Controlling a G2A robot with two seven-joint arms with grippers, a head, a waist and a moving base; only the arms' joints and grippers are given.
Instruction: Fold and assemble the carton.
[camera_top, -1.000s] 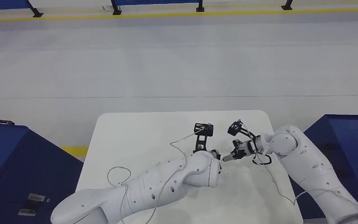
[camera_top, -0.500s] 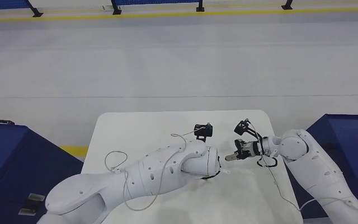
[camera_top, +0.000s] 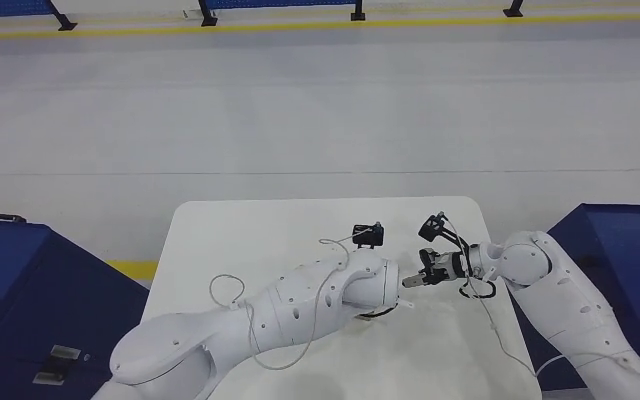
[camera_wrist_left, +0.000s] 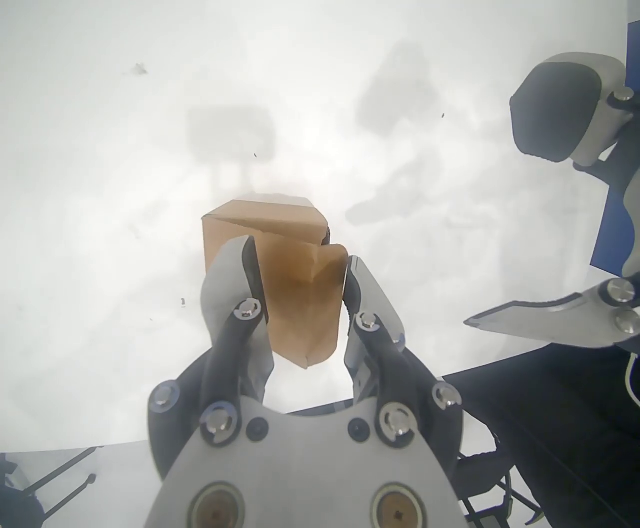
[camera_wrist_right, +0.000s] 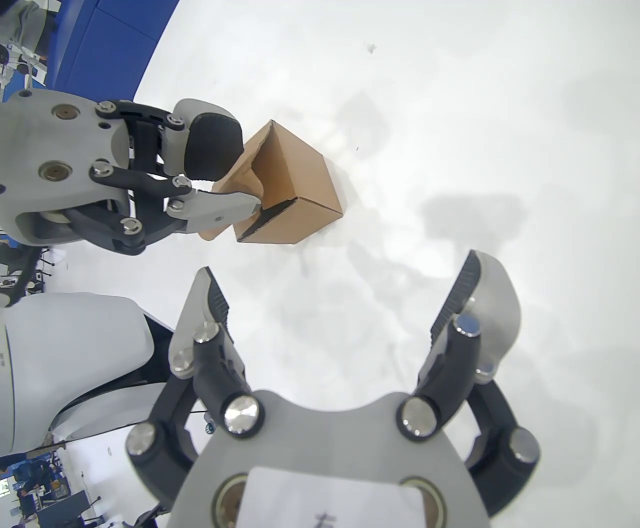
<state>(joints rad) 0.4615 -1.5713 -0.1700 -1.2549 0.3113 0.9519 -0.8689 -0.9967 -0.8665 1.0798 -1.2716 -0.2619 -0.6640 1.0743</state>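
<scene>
Since a second ago the left arm's elbow has been swung round and the right forearm nudged outward a bit. The left wrist has been tilted and lowered a bit, the right one kept pretty much where it was.

Left side first: the left gripper (camera_wrist_left: 297, 255) is clamped on the carton (camera_wrist_left: 265, 225) at its open end. One flap is pinched between the dark pad (camera_wrist_right: 215, 145) and the metal finger opposite it.

The carton itself is sat on the table (camera_wrist_right: 450, 125). It's already popped into a box shape, but that one end is left gaping with the flaps sticking out.

Over on the right, the right gripper (camera_wrist_right: 339, 264) is held just beside the carton, low over the table, jaws spread wide with nothing in them.

Handling-wise, it's probably thin brown card and next to no weight. It'd likely be stiff across the panels, floppy at the creases and easily dented or skewed if squeezed hard.

A better hold would probably be got on a panel edge close to a fold line, not out at a flap tip. Since it's so light, it'd likely get shoved along the table unless it's pinned from the other side while a flap is pushed in.
</scene>
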